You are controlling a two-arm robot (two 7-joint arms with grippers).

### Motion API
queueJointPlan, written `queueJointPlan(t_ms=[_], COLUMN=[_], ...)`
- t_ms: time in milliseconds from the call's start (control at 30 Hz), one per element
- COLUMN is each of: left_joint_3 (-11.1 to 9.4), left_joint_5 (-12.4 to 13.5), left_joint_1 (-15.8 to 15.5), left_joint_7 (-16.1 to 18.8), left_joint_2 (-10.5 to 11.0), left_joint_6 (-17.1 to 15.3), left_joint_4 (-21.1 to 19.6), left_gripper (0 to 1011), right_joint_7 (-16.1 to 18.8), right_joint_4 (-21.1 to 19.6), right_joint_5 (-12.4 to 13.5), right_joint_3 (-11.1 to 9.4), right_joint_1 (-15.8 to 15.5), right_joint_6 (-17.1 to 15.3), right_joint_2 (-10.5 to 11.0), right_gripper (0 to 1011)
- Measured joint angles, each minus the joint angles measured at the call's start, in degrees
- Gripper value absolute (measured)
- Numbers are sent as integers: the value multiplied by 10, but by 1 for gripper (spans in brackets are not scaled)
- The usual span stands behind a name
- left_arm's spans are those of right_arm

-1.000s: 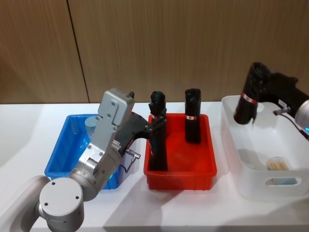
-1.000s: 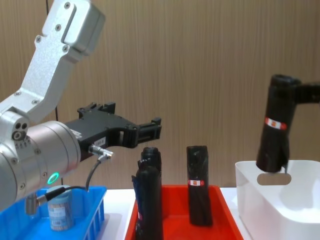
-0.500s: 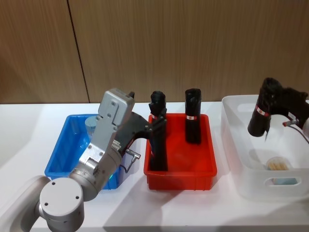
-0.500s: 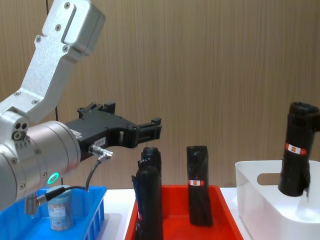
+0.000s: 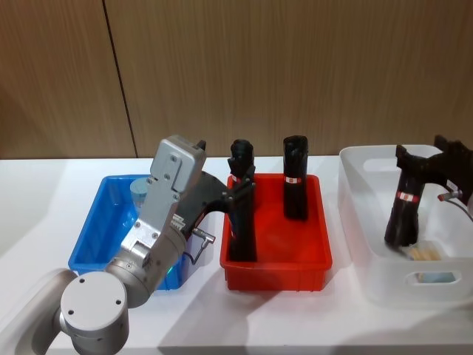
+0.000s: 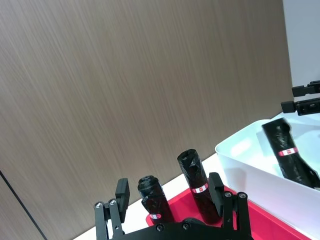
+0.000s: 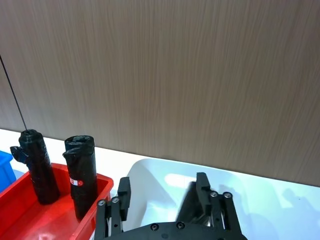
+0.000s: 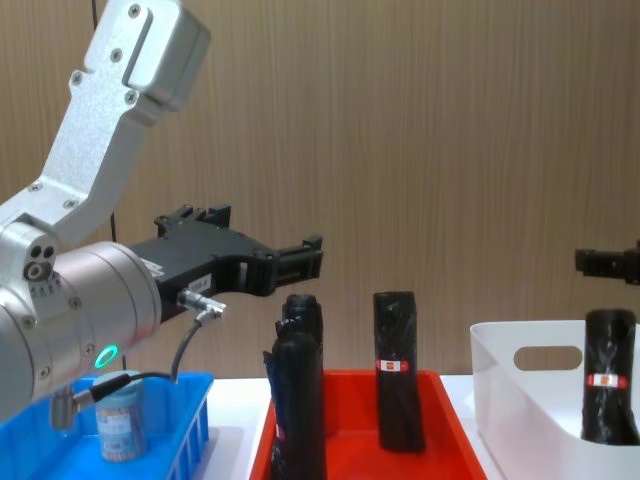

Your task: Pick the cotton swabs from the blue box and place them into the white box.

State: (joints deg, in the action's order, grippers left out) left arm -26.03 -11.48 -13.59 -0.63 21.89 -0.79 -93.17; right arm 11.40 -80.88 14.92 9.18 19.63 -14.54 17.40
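Right gripper (image 5: pixel 443 159) open above white box (image 5: pixel 353 214), black roll (image 5: pixel 405 211) standing released inside beside cotton swabs (image 5: pixel 426 254). Left gripper (image 8: pixel 300 258) open, empty, hovering over red bin (image 5: pixel 275 268). One swab tub (image 8: pixel 122 428) at blue box (image 5: pixel 87 237) far edge.

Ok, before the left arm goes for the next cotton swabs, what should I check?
1. Left gripper open and empty: ok.
2. Cotton swabs upright in the blue box: ok.
3. Left gripper lined up over the cotton swabs: not ok, it hovers toward the red bin.
4. White box free of wrong items: not ok, a black roll stands inside.
5. Right gripper open, above that roll: ok.
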Motion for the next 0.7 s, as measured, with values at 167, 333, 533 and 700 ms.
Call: queueJointPlan(t_ms=[167,333,533,700], left_joint_3=[0,0,0,0], left_joint_5=[0,0,0,0], left_joint_1=[0,0,0,0], left_joint_7=[0,0,0,0], left_joint_2=[0,0,0,0], left_joint_6=[0,0,0,0], left_joint_4=[0,0,0,0], left_gripper=[1004,1004,1004,1004], right_joint_7=[0,1,1,-2], right_joint_4=[1,2,1,-9], right_joint_5=[1,1,1,2], right_joint_3=[0,0,0,2], right_joint_1=[-2,-3,-5,-15], right_joint_6=[3,4,5,11], right_joint_2=[0,1,1,2], right_gripper=[926,1002,1002,1002])
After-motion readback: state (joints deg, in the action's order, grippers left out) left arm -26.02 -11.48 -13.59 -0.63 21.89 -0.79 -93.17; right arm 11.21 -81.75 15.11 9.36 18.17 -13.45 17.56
